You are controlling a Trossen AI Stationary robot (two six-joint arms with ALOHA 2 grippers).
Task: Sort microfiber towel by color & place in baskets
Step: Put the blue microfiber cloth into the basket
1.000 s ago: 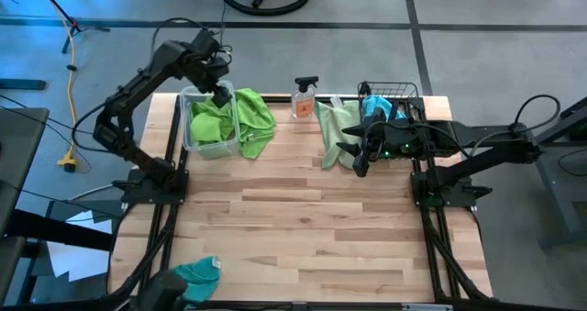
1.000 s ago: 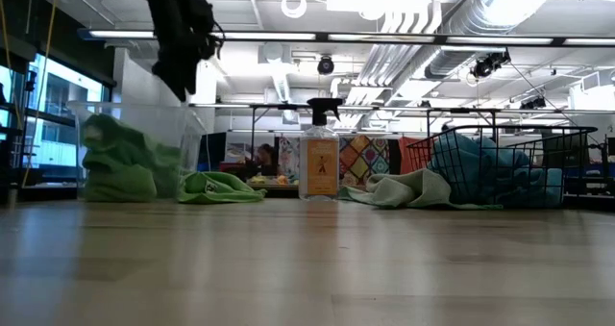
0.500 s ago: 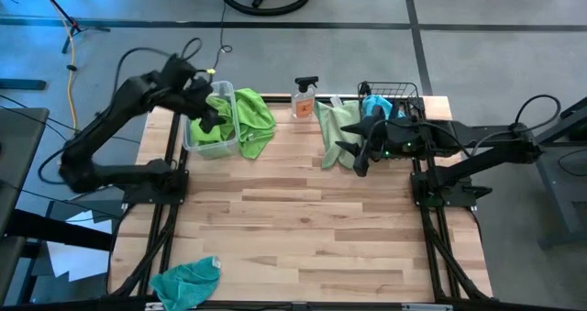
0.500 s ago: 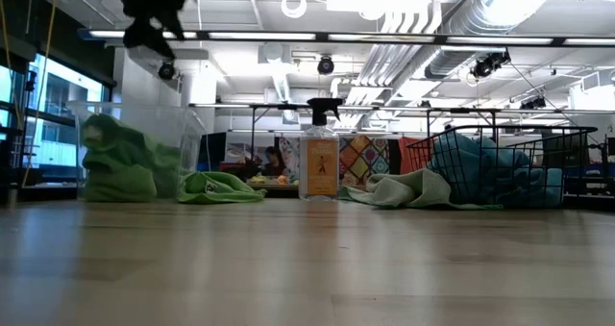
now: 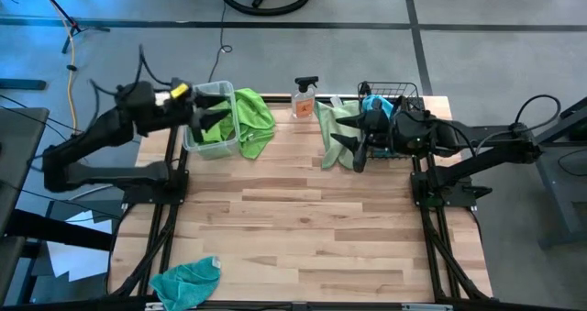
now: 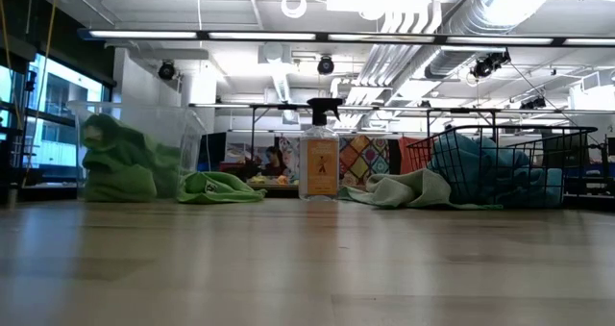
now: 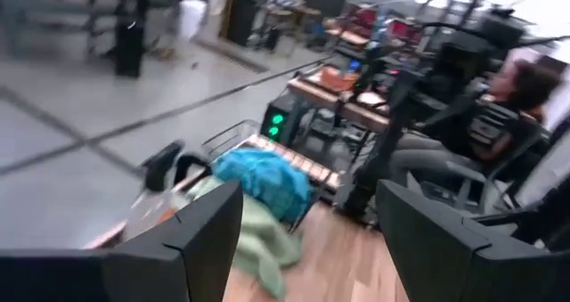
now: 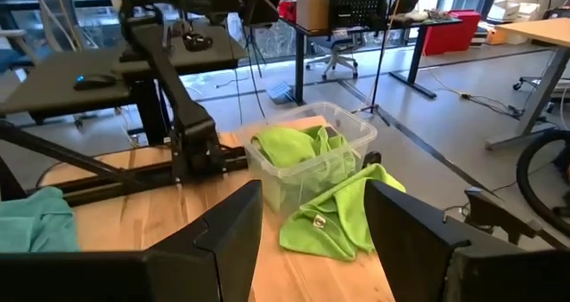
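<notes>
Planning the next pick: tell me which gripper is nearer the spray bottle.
Right. The right gripper hovers over the pale green towel just beside the spray bottle; the left gripper sits over the clear tub, farther from it.

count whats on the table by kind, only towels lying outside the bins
green towels: 2 (bright green towel, pale green towel)
blue towel: 1
bins: 2 (clear tub, wire basket)
spray bottle: 1
total: 6
</notes>
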